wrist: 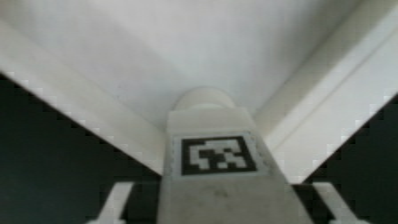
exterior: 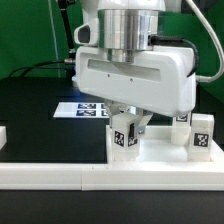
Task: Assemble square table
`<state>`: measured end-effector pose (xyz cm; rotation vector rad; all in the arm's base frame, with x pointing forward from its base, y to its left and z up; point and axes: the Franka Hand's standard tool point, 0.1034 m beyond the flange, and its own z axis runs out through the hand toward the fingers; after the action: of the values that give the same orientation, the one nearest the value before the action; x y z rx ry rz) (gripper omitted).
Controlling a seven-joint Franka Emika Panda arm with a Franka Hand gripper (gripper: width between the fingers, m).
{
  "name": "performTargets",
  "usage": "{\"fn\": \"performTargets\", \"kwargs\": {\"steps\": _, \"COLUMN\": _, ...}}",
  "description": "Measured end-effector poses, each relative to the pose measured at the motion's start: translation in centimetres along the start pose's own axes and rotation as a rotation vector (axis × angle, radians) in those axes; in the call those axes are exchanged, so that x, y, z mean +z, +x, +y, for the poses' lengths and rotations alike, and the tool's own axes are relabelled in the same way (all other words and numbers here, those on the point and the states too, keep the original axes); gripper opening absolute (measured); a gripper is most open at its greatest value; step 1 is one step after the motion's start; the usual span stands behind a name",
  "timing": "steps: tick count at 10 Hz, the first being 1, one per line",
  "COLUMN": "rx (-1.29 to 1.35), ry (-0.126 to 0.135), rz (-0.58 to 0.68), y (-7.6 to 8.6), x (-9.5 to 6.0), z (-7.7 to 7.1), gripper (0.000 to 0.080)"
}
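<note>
While hidden outside, hand (wrist: 210,190) grips leg (wrist: 221,140).

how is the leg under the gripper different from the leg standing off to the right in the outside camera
The leg under the gripper sits between the gripper's fingers, partly hidden by them; the leg at the exterior view's right stands free and fully visible. The first is near the picture's middle, the second near its edge. Both are white, upright and carry black-and-white tags.

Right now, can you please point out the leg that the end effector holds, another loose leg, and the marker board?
held leg (exterior: 124,137), exterior view, on its tagged front face.
loose leg (exterior: 201,141), exterior view, on its tagged face, at the view's right.
marker board (exterior: 83,109), exterior view, on a printed tag near its middle.
</note>
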<state>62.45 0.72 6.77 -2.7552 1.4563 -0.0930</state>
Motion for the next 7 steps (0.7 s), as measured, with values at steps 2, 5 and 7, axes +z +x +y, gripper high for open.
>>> {"fn": "performTargets", "kwargs": {"steps": 2, "rx": 0.283, "ry": -0.01, "rz": -0.005, "y": 0.3, "x": 0.0, "z": 0.27, "gripper": 0.0289}}
{"fn": "performTargets", "kwargs": {"steps": 5, "rx": 0.789, "ry": 0.0, "rz": -0.062, "y": 0.1, "x": 0.02, "z": 0.09, "gripper": 0.029}}
{"fn": "performTargets", "kwargs": {"steps": 7, "rx": 1.099, "ry": 0.041, "rz": -0.096, "y": -0.2, "x": 0.12, "z": -0.28, "gripper": 0.029}}
